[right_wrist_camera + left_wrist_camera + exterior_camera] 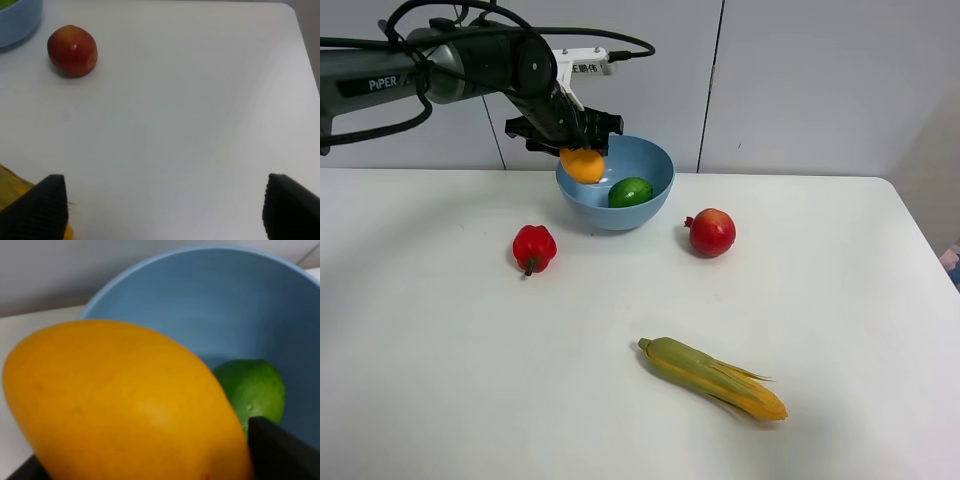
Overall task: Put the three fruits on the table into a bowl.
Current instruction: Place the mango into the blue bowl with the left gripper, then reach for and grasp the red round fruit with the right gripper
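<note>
- Exterior high view gives us the left gripper (582, 142) pinching the mango (583, 165) between its two dark fingers, right at the rim of the bowl (655, 160) on the side nearest that arm.
- We see the mango as a smooth, oval fruit, orange-yellow all over with no marks we can make out; the left wrist view shows it filling the space between the fingers. Whether it touches the rim we cannot tell.
- Just beyond the held mango, lower down inside the light-blue bowl, lies the lime (630, 192), round, glossy and deep green.
- We find the pomegranate (712, 232) on the white table (470, 400), just outside the bowl on the side away from the left gripper. It is round and red, with a small crown pointing toward the bowl.
- Our right gripper (165, 207) has its ribbed black fingers spread wide with nothing between them, above bare table; the pomegranate sits well apart from it.
- Close beside one right finger we see the yellow end of the corn cob (715, 378).
- A red bell pepper (534, 248) rests on the table, below the left gripper and clear of it.
</note>
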`<action>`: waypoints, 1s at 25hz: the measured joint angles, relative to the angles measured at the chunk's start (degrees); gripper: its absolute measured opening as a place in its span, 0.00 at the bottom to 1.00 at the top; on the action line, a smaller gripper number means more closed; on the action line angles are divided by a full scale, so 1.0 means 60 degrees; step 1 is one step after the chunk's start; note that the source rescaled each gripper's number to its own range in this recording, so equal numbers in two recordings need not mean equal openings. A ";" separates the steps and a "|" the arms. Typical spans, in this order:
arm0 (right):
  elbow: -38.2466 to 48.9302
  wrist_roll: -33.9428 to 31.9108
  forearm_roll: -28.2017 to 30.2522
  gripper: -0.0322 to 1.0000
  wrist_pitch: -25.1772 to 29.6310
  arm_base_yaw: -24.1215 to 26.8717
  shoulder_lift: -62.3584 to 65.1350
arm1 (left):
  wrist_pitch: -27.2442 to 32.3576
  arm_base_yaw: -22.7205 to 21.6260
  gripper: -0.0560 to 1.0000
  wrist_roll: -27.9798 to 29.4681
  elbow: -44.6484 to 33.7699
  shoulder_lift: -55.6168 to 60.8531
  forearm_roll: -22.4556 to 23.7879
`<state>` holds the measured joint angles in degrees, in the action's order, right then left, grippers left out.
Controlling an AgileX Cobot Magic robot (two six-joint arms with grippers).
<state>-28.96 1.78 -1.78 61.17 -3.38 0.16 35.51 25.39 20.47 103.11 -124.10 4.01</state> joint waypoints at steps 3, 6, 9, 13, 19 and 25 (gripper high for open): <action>0.0000 0.0000 0.0000 0.40 0.0000 0.0000 0.0000 | -0.0205 0.0080 0.73 -0.0029 0.0008 -0.0027 -0.0011; 0.0000 0.0000 0.0000 0.40 0.0000 0.0000 0.0000 | -0.0342 0.0136 0.94 -0.0039 0.0081 -0.0027 -0.0011; 0.0000 0.0000 0.0000 0.40 0.0000 0.0000 0.0000 | -0.0465 0.0255 0.98 -0.0039 0.0081 0.0110 -0.0001; 0.0000 0.0000 0.0000 0.40 0.0000 0.0000 0.0000 | -0.0432 0.0446 0.98 -0.0079 0.0081 0.0874 0.0219; 0.0000 0.0000 0.0000 0.40 0.0000 0.0000 0.0000 | 0.0856 0.0468 0.98 -0.0178 0.0099 0.3149 0.1691; 0.0000 0.0000 0.0000 0.40 0.0000 0.0000 0.0000 | 0.3271 0.0074 0.98 -0.0739 -0.0219 0.5618 0.2746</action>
<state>-28.96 1.78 -1.78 61.17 -3.38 0.16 55.13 25.84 16.04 101.79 -90.39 20.49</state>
